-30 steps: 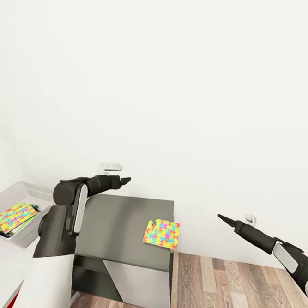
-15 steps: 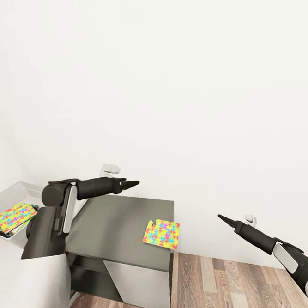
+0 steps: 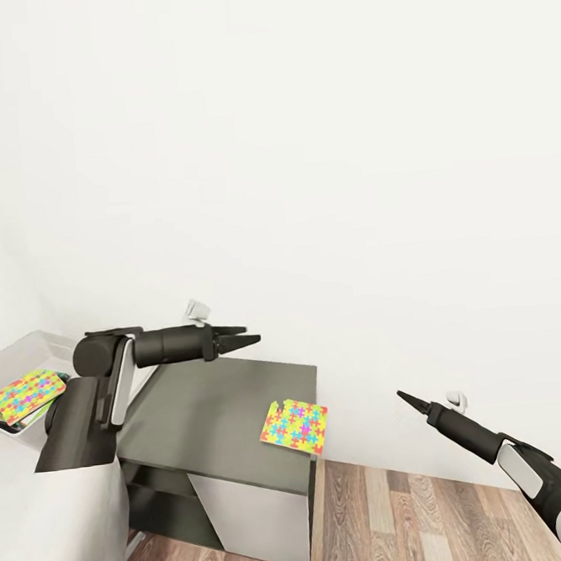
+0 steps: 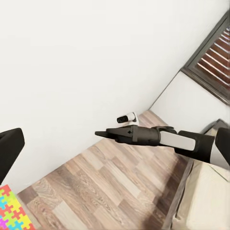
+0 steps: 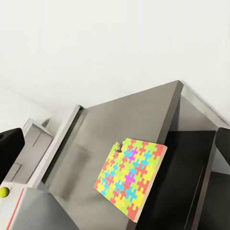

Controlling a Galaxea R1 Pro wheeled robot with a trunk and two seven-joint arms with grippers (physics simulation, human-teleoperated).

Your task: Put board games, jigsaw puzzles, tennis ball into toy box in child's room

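Now, from the head view, the left arm has stretched out further than a second ago, so the left end effector reaches past the back edge of the dark cabinet toward the white wall, its fingers spread open. The right end effector has not moved; it hangs over the wood floor, also open and holding nothing. One jigsaw puzzle lies flat at the cabinet's front right corner, well apart from both end effectors and between them. The second jigsaw puzzle lies inside the toy box on the pale bench, behind the left elbow.

From the left wrist view, the right arm's open gripper points across the plank floor, a corner of the puzzle shows below, and a dark-framed window sits in the far wall.

From the right wrist view, the puzzle overhangs the cabinet's edge slightly, and the tennis ball rests on the bench well apart from it.
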